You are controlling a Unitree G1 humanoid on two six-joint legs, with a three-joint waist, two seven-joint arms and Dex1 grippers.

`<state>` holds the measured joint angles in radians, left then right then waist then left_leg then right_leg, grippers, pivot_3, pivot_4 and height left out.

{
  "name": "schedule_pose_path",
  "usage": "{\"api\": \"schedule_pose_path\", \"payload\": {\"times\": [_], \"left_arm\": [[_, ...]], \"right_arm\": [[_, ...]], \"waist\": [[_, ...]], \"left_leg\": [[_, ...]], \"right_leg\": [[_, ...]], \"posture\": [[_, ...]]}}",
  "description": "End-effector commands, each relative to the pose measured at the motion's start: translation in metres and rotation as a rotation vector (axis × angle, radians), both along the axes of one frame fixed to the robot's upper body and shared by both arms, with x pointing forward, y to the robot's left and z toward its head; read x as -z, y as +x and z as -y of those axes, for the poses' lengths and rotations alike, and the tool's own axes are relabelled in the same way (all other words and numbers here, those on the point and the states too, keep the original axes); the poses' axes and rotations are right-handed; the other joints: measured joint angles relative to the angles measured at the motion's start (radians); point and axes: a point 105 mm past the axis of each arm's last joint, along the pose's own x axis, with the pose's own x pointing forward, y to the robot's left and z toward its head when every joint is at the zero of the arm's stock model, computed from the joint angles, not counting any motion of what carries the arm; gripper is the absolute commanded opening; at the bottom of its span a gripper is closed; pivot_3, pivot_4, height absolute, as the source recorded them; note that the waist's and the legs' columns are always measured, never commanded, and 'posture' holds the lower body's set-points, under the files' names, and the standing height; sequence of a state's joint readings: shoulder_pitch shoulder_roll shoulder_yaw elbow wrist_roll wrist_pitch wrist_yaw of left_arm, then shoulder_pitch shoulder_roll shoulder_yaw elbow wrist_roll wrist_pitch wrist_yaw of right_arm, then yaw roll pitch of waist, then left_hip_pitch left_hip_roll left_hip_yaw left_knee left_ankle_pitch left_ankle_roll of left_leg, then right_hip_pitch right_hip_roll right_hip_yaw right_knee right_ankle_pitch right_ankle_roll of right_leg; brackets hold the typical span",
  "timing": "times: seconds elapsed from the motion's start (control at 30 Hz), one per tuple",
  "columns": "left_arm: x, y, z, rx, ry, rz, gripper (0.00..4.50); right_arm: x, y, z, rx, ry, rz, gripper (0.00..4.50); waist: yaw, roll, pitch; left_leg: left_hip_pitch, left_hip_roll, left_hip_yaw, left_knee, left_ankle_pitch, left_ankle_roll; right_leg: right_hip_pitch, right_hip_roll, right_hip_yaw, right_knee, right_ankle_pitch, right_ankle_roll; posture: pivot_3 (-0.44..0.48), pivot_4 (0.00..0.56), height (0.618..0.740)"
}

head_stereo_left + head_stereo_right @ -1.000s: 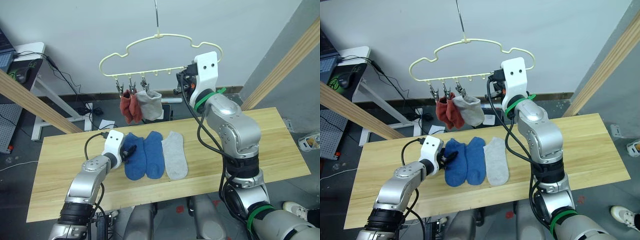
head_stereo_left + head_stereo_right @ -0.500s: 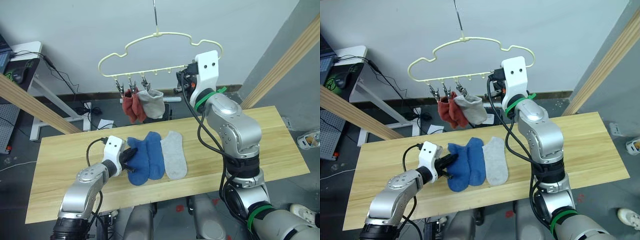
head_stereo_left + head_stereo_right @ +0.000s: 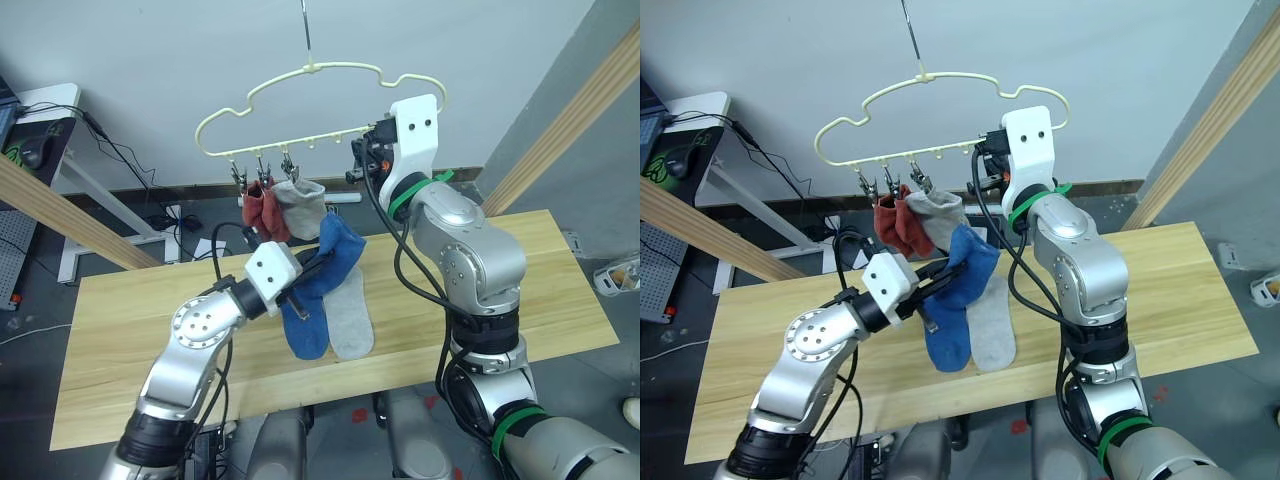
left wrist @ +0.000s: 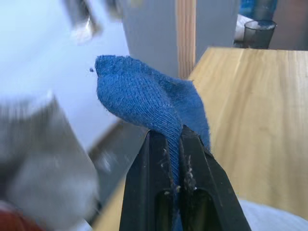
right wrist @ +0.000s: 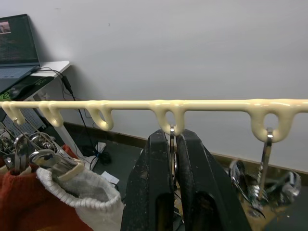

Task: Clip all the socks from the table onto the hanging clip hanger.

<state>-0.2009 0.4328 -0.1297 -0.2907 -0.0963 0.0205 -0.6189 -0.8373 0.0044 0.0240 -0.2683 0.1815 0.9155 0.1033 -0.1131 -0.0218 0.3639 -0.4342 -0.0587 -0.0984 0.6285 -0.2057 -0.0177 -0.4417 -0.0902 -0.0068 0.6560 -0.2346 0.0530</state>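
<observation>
The pale yellow clip hanger (image 3: 310,72) hangs above the table (image 3: 130,350). Two rust red socks (image 3: 262,214) and a grey sock (image 3: 300,207) hang from its leftmost clips. My left gripper (image 3: 312,276) is shut on a blue sock (image 3: 337,252), held in the air just below the hung socks. The pinched blue sock (image 4: 139,94) bulges above the fingertips. A second blue sock (image 3: 307,333) and a grey sock (image 3: 351,318) lie side by side on the table. My right gripper (image 5: 172,135) is raised at the hanger bar (image 5: 120,104), shut on a silver clip hanging from a loop.
Slanted wooden poles cross at the left (image 3: 60,205) and right (image 3: 575,105). A white desk with cables (image 3: 50,105) stands behind the table's left end. Another silver clip (image 5: 262,168) hangs beside my right gripper. The table's wide left and right parts are bare wood.
My left gripper has lifted one blue sock off the table, up and to the right toward the hanger. The right arm stays at the hanger.
</observation>
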Motion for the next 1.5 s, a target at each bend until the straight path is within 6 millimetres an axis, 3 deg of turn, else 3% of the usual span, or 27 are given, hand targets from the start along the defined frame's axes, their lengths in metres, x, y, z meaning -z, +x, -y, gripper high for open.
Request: {"api": "schedule_pose_path", "payload": {"times": [0.03,0.6,0.83,1.2,1.5], "left_arm": [[-0.006,0.0,0.013,0.004,0.025,0.145,0.03],[0.0,0.04,0.046,-0.093,0.004,0.224,0.03],[0.002,0.054,0.049,-0.139,-0.006,0.198,0.03],[-0.016,0.051,0.05,-0.13,-0.061,0.288,0.03],[-0.01,0.055,0.043,-0.174,-0.037,0.292,0.03]], "right_arm": [[-0.015,-0.009,-0.003,-0.02,0.033,0.046,0.0],[-0.02,-0.012,-0.008,-0.041,0.05,0.039,0.0],[-0.021,-0.012,-0.009,-0.045,0.05,0.041,0.0],[-0.02,-0.011,-0.008,-0.042,0.038,0.046,0.0],[-0.024,-0.012,-0.008,-0.04,0.012,0.084,0.0]], "waist": [[-0.001,0.0,0.0],[-0.008,0.0,0.0],[-0.018,-0.001,0.0],[-0.025,-0.001,0.0],[-0.025,-0.001,0.0]], "left_leg": [[0.0,0.0,0.0,0.0,0.0,0.0],[0.0,0.0,0.0,0.001,0.0,0.0],[0.0,0.0,0.0,0.001,0.0,0.0],[0.0,0.0,0.0,0.002,0.0,0.0],[0.0,0.0,0.001,0.002,0.0,0.0]], "right_leg": [[0.0,0.0,0.0,0.0,0.0,0.0],[-0.001,0.002,0.0,0.002,0.0,0.001],[-0.001,0.002,0.0,0.004,0.0,0.001],[-0.001,0.002,0.0,0.005,0.0,0.001],[-0.001,0.002,0.0,0.005,0.0,0.001]], "posture": [[-0.223,0.384,0.74],[-0.241,0.373,0.74],[-0.242,0.367,0.74],[-0.24,0.362,0.74],[-0.239,0.356,0.74]]}}
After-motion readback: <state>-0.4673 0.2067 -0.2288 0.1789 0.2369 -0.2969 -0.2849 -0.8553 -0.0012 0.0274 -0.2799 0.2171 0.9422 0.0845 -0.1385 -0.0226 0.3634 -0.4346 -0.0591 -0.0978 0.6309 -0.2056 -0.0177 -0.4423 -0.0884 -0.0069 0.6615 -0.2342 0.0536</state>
